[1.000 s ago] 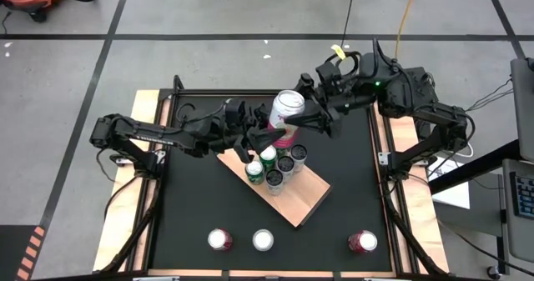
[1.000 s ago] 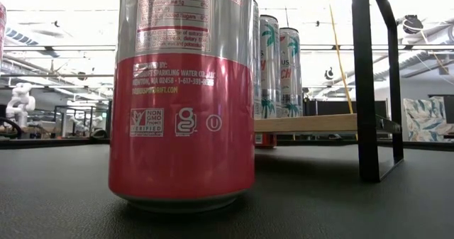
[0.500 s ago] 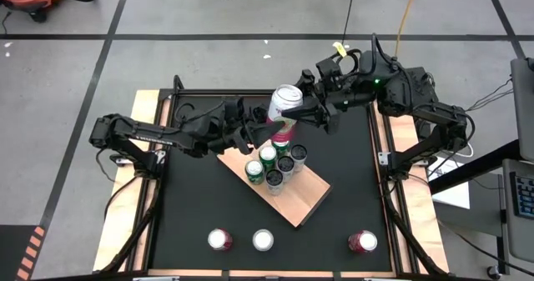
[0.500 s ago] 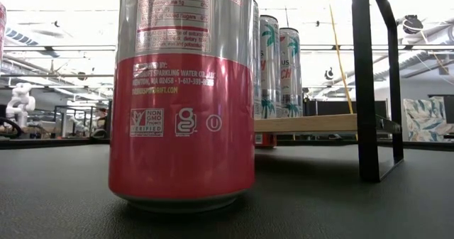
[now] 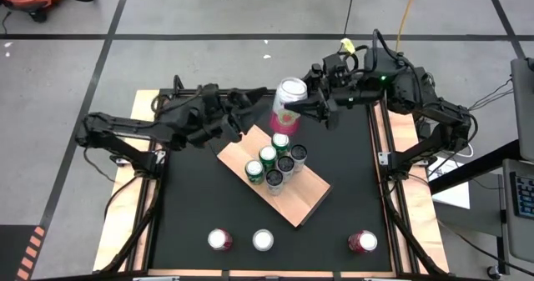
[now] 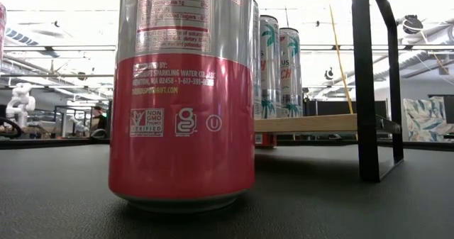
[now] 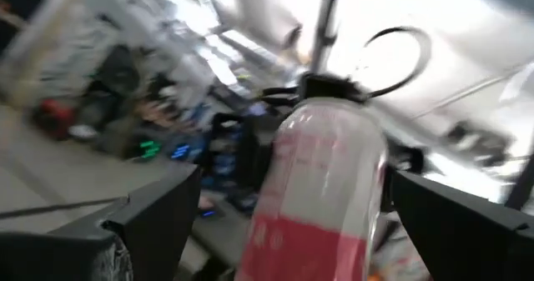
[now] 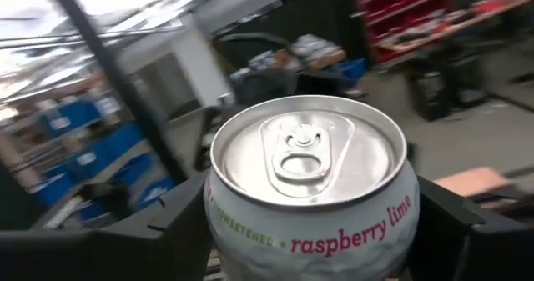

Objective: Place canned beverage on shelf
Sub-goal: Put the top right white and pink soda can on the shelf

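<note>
A silver and pink can [image 5: 289,104] marked raspberry lime hangs above the far end of the shelf [image 5: 304,199], a tan board set slantwise on the black table, with my right gripper [image 5: 297,110] shut on it. Several cans [image 5: 274,164] stand upright on the shelf, which also shows edge-on [image 6: 305,123] in the low view. My left gripper [image 5: 247,124] is open, just left of the held can and apart from it. In the left wrist view its wide-spread fingers [image 7: 158,223] frame the can [image 7: 321,189] from a short way off. My right gripper pinches the can's two opposite sides [image 8: 219,199] between its two fingers [image 8: 167,231], a little below the top rim. The fingers come in about level from the table's far right. The can is lifted clear and nearly upright, its pull-tab top [image 8: 307,152] up.
Three more cans stand along the table's near edge [image 5: 219,240] [image 5: 264,240] [image 5: 362,243]; one of them fills the low view [image 6: 181,90]. A black corner rod of the shelf [image 6: 365,83] rises at its end. Pale wooden rails [image 5: 142,189] run along the table's sides.
My left gripper has let go of the can and opened just beside it. The can, earlier tilted between both grippers, stays in my right gripper and has shifted a little toward the far edge, standing straighter.
</note>
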{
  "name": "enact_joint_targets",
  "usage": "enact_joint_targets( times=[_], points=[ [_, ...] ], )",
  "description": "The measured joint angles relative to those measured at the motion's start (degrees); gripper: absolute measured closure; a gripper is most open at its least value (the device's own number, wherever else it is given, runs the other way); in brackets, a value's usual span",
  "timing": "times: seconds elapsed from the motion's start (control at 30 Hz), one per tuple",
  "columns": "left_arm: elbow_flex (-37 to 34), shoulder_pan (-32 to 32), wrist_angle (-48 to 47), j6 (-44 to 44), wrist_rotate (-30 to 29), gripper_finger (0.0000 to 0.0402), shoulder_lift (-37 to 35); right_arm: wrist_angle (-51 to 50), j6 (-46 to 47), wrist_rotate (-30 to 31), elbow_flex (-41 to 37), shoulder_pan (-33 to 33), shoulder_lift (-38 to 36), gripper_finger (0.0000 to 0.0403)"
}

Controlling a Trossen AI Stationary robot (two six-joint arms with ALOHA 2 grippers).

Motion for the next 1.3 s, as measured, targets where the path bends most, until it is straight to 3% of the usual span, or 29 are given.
enact_joint_targets(
  times=[0.17, 0.4, 0.6, 0.77, 0.93, 1.03, 1.17, 1.3],
  points=[
    [0.0, -0.2, -8.4, 2.3, -4.1, 0.0009, -2.5, -0.3, 0.5, 7.3, 0.1, 0.0, 0.0, 0.0132],
    [0.0, -0.3, -8.6, 12.9, -7.0, 0.0008, -2.6, -0.5, 2.9, 13.7, 0.2, 0.0, 1.0, 0.0132],
    [4.0, 0.5, -11.3, 4.9, -11.0, 0.0008, -3.1, -2.0, 5.6, 16.0, 0.2, 0.0, 2.1, 0.0131],
    [11.6, 1.5, -26.9, 3.9, -10.8, 0.0008, -3.1, -4.6, 5.6, 19.6, 0.2, 0.9, 4.1, 0.0131],
    [19.2, 3.0, -47.7, -0.9, -5.8, 0.0008, -3.1, -5.0, 5.2, 19.3, 0.2, 1.3, 6.0, 0.0131],
    [22.8, 3.9, -56.1, -2.0, 0.8, 0.0008, -3.1, -6.6, 4.8, 18.9, 0.2, 1.3, 6.3, 0.0131],
    [25.9, 5.3, -61.4, -3.0, 8.3, 0.0008, -3.1, -7.6, 3.3, 19.0, 0.2, 1.3, 6.2, 0.0131],
    [26.2, 5.7, -62.3, 3.8, 8.7, 0.0008, -3.3, -8.0, 1.2, 19.0, 0.2, 1.1, 6.2, 0.0131]
  ],
)
